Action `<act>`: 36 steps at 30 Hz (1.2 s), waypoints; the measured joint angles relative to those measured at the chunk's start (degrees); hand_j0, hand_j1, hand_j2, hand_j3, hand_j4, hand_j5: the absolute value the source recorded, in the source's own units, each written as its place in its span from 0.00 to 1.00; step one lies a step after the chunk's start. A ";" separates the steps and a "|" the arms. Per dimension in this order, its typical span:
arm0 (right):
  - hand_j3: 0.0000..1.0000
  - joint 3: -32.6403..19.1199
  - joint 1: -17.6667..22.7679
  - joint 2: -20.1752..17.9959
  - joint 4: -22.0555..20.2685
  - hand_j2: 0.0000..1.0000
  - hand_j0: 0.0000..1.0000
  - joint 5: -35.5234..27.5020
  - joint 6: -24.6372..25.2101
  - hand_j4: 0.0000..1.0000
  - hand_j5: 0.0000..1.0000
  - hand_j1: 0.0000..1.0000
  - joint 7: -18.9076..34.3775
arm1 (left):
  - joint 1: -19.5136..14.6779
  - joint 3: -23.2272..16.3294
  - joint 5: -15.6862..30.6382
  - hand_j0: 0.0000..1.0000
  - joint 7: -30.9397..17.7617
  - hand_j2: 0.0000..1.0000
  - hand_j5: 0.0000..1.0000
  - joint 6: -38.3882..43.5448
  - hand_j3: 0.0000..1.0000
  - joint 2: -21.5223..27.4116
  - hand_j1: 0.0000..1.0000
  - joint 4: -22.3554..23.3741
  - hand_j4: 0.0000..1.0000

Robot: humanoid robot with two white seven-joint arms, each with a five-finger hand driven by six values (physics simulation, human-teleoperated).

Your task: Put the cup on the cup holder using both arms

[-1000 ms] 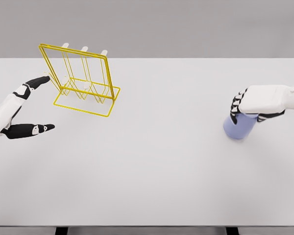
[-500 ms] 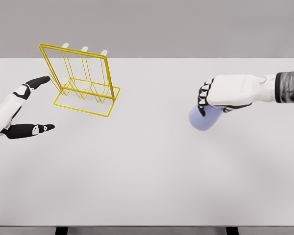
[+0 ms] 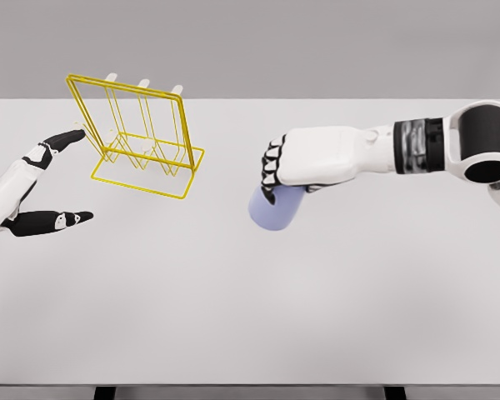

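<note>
Inspection from the head view, reading left to right. We find the left hand (image 3: pixel 35 187) at the left edge of the white table (image 3: pixel 250 317), fingers spread wide with thumb and forefinger well apart, holding nothing. Just to its right stands the yellow wire cup holder (image 3: pixel 142 137), upright near the table's far left corner, with three pale pegs showing above its frame. We cannot tell whether the extended forefinger touches the holder's frame; it lies very near it. The holder carries no cup.

Right of the holder, near the table's middle, we note the light blue cup (image 3: pixel 275 208), tilted, its body showing below the right hand (image 3: pixel 304 162). That hand has its fingers curled over the cup's upper part and grips it from above. The right arm (image 3: pixel 417 146) reaches in from the right edge, stretched out across the table. Cup and holder are apart.
</note>
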 measured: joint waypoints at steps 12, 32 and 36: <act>0.49 1.33 -0.09 7.48 0.43 0.49 0.49 2.04 -0.01 0.49 0.49 0.49 0.00 | 0.00 0.00 -0.01 1.00 0.00 1.00 1.00 0.00 1.00 0.00 1.00 -0.01 1.00; 0.55 4.58 0.26 9.96 0.69 0.55 0.55 5.23 0.04 0.55 0.55 0.55 -0.04 | 0.00 0.00 -0.49 1.00 0.00 1.00 1.00 0.00 1.00 0.00 1.00 -0.01 1.00; 0.57 5.30 0.26 9.92 0.69 0.57 0.57 5.28 0.03 0.57 0.57 0.57 -0.03 | 0.00 0.00 -0.50 1.00 0.00 1.00 1.00 0.00 1.00 0.00 1.00 0.00 1.00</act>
